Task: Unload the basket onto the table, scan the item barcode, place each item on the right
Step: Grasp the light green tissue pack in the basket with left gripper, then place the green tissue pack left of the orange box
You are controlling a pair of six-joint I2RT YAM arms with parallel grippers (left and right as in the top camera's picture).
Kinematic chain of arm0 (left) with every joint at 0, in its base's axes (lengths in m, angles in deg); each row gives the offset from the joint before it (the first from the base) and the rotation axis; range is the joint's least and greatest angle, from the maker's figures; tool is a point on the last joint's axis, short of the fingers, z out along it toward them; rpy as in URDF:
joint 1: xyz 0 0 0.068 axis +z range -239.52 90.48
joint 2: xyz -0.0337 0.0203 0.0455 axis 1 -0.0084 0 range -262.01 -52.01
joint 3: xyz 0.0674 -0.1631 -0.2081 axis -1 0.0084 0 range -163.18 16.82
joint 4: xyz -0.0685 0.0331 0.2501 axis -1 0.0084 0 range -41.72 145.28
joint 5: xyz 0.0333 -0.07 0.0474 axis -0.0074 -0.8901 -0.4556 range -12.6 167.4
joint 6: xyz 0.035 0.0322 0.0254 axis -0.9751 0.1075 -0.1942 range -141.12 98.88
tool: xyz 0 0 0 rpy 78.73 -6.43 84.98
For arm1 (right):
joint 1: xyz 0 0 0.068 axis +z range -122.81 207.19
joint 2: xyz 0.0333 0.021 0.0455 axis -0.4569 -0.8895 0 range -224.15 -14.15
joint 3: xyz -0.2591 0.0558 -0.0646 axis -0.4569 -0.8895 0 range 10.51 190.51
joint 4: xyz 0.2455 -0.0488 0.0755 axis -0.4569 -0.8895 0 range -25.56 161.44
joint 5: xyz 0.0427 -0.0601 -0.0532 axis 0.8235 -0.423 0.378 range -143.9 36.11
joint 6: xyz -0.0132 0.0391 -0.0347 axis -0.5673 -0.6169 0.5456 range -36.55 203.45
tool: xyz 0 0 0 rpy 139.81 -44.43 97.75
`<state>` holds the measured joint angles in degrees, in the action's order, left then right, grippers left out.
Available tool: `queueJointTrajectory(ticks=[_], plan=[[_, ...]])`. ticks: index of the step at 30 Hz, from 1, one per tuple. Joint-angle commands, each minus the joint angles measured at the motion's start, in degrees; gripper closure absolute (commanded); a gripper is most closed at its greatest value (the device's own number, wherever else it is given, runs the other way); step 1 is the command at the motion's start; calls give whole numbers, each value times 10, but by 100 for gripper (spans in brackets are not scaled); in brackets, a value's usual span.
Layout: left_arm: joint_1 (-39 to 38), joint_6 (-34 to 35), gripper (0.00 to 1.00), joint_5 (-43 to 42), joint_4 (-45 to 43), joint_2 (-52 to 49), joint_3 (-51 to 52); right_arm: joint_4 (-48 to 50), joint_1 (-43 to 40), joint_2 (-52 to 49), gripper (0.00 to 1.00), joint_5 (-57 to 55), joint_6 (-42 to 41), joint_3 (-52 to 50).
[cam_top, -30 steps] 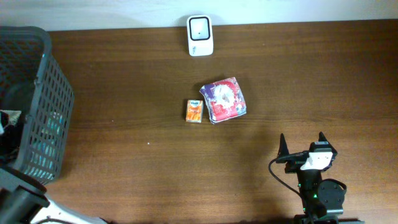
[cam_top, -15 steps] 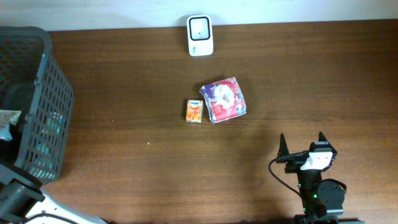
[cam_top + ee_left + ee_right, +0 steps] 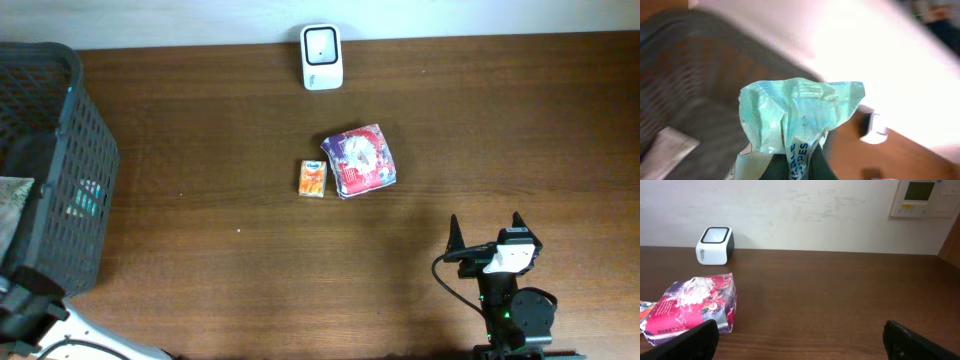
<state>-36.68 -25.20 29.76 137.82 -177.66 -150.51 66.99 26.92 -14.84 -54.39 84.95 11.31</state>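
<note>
Grip check: left fingers (image 3: pixel 823 168) clamped shut on a crumpled teal packet (image 3: pixel 800 112), held above the dark basket (image 3: pixel 687 82). Right fingers (image 3: pixel 690 341) spread wide and empty, raised over the right part of the worktop (image 3: pixel 230 280), well apart from the white scanner (image 3: pixel 322 44).

You have a dark brown wooden table (image 3: pixel 200 130) with visible grain. A white scanner (image 3: pixel 322 57) stands at its far edge, near the middle, against the wall. At the centre lies a pink and purple packet (image 3: pixel 360 161), crumpled. A small orange box (image 3: pixel 313 178) lies just beside it on the left. A dark mesh basket (image 3: pixel 80 120) stands at the left edge.
</note>
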Motion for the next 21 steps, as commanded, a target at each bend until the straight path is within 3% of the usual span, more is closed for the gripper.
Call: queueJointTrajectory(ticks=[1, 5, 7, 11, 12, 16, 21], plan=[[-31, 11, 100, -191, 13, 5, -70, -2, 3, 3, 1, -1, -4, -5], [-149, 10, 100, -178, 54, 5, -97, -2, 3, 3, 1, -1, -4, -5], [-226, 11, 100, -101, 72, 5, -96, -2, 3, 3, 1, -1, -4, -5], [-386, 65, 100, 145, 72, 5, -68, -2, 3, 3, 1, -1, -4, -5], [-435, 65, 100, 213, 72, 4, -41, -2, 3, 3, 1, -1, -4, -5], [-538, 126, 100, 354, 68, 1, 89, -2, 3, 3, 1, -1, -4, -5], [-622, 149, 100, 372, -65, -2, 355, -2, 3, 3, 1, -1, -4, -5]])
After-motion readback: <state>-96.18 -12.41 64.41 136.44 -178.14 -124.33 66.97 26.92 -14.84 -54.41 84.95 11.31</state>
